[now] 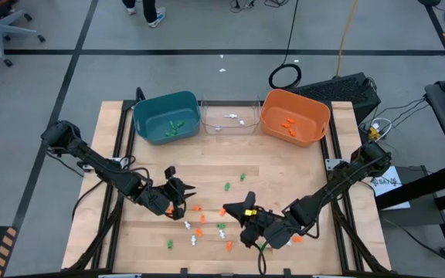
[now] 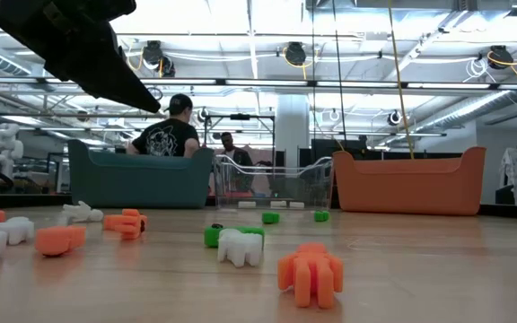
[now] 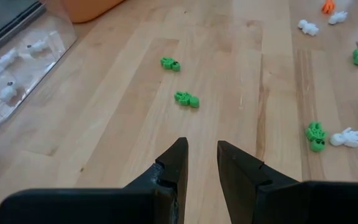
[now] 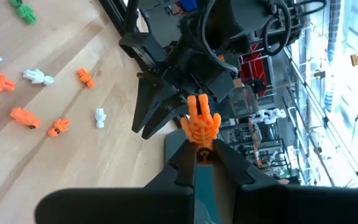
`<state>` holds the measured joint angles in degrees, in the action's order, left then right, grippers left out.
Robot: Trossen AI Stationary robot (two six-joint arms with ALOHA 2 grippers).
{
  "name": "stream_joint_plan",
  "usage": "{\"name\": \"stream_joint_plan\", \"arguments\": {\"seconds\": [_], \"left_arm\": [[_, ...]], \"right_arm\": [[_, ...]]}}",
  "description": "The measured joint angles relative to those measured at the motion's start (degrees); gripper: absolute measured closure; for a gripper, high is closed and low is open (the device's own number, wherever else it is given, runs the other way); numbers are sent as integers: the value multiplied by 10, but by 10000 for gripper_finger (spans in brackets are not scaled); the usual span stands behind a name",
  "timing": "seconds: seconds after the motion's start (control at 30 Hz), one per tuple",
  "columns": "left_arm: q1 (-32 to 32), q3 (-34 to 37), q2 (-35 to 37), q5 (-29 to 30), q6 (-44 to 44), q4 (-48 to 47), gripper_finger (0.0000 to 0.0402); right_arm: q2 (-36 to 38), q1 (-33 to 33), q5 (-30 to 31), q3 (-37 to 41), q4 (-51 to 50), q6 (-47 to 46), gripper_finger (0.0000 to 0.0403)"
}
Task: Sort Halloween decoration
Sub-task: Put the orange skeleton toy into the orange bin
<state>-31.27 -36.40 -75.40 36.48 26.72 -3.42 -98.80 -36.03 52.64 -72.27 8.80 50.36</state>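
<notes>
1. From overhead, both arms hung low over the near half of the wooden table [image 1: 284,166], the left gripper [image 1: 182,189] at lower centre-left of the frame and the right gripper [image 1: 240,210] just right of centre, tips pointed toward each other.
2. The right wrist view showed the catch: the right gripper [image 4: 199,146] was clenched on an orange skeleton trinket [image 4: 200,124], which stood up out of the fingertips in the middle of the frame, with the left arm's dark fingers looming right behind it.
3. The left wrist view gave its own news: the left gripper [image 3: 202,155] stood with a narrow gap between its fingers and nothing in it, bare wood below.
4. The loose trinkets [image 1: 199,230] lay scattered in orange, green and white at lower centre of the high view, between and below the two grippers; two green ones [image 1: 234,181] lay apart, higher up.
5. Along the far edge sat a teal bin [image 1: 166,116] with green pieces, a clear bin [image 1: 230,116] with white ones, and an orange bin [image 1: 294,116] with orange ones.
6. The low view showed only a dark piece of arm in its upper left corner; the left gripper's tip appeared there.
7. That low view also caught people standing beyond the bins.
8. In the high view, the held skeleton was just a small orange piece at the right gripper's tips.
</notes>
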Motion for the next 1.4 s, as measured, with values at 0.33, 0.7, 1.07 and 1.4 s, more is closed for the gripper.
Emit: {"name": "stream_joint_plan", "arguments": {"seconds": [0.33,0.7,1.07,1.4], "left_arm": [[0,0,0,-3,5,0,316],[0,0,0,-4,15,0,316],[0,0,0,-3,15,0,316],[0,0,0,-3,16,0,316]], "right_arm": [[0,-1,-1,0,0,-2,394],[0,-4,-2,0,0,-140,394],[0,-4,-3,0,-16,-453,394],[0,1,-4,0,-19,-582,394]]}}
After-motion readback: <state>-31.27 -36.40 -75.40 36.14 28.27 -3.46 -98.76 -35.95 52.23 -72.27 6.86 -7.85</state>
